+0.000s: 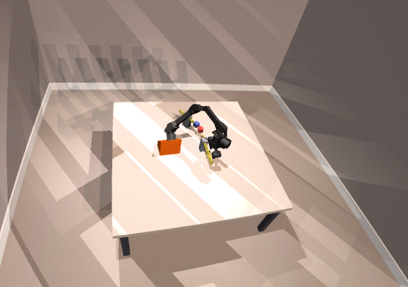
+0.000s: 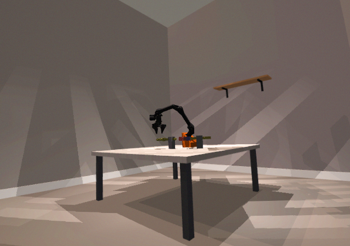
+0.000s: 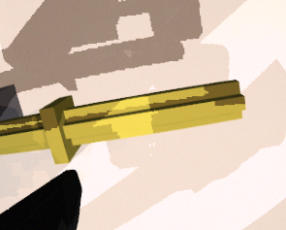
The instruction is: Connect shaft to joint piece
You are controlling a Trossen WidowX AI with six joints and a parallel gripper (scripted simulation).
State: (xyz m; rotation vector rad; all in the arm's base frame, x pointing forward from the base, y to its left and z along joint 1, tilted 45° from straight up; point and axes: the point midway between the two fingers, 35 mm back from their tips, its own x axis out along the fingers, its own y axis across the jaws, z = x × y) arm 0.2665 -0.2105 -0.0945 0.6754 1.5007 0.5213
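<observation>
From the top, the black arm arched over the desk (image 1: pixel 158 191) (image 2: pixel 181 158) from an orange block (image 1: pixel 169 147) (image 2: pixel 185 140) at its foot. The sliding shaft (image 1: pixel 208 155) (image 2: pixel 162 139) (image 3: pixel 183 108) passed through its gray block (image 1: pixel 203 144) (image 2: pixel 171 142) (image 3: pixel 4 103), its inner end near the red joint piece (image 1: pixel 200 130) (image 2: pixel 180 138), with a gap between. A blue piece (image 1: pixel 196 124) (image 2: pixel 187 138) sat just behind the red one, on the side of the fixed shaft (image 1: pixel 181 112) (image 2: pixel 206 137) and its block (image 1: pixel 187 122) (image 2: pixel 199 141).

The exterior view showed what the top one hid: the end effector (image 2: pixel 159 132) (image 3: pixel 189 166) pointed down, fingers spread wide and holding nothing, above the level of the sliding shaft. A wooden shelf (image 2: pixel 242 82) hung on the wall, well apart from the work.

The wrist view alone gave the square collar (image 3: pixel 59 130) around the sliding shaft in detail; the joint piece lay outside its frame.
</observation>
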